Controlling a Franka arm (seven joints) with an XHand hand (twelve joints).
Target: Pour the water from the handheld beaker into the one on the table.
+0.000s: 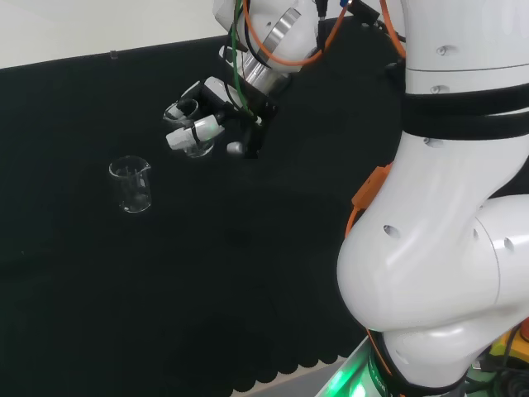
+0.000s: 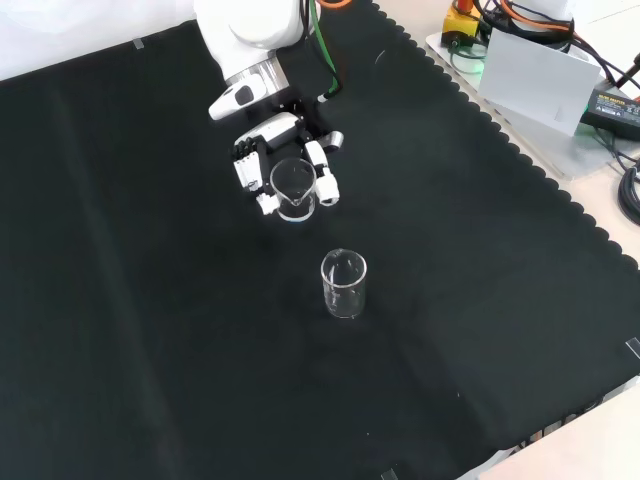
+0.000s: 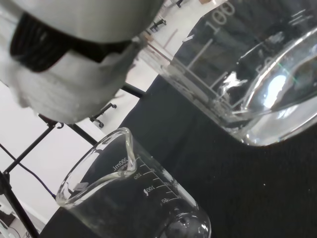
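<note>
While the hand (image 2: 282, 140) is held above the black cloth (image 2: 120, 300), a clear handheld beaker (image 2: 293, 189) is kept clamped between its curled fingers (image 2: 247, 172) on one side and its thumb (image 2: 324, 178) on the other. In the front view the beaker's round mouth is turned toward the camera and its spout is aimed down the picture, at the second beaker (image 2: 343, 284); its long axis is tipped away from upright, with the rim leaning toward that vessel. In the head view the held beaker (image 1: 195, 132) is seen just left of the wrist, wrapped by white fingertips (image 1: 188, 136), its body tilted with the mouth to the upper left. The glass wall is gripped around its middle, the rim and base being left free of the fingers.

The beaker on the table is stood upright on the cloth, apart from the hand: lower in the front view, and to the lower left in the head view (image 1: 132, 184). Its spout is turned toward the right in the head view. In the wrist view the held beaker (image 3: 257, 74) is shown close and slanted, with clear water pooled in its lower part, and the rim and spout of the standing beaker (image 3: 106, 186) are seen beside it, the two not touching.
</note>
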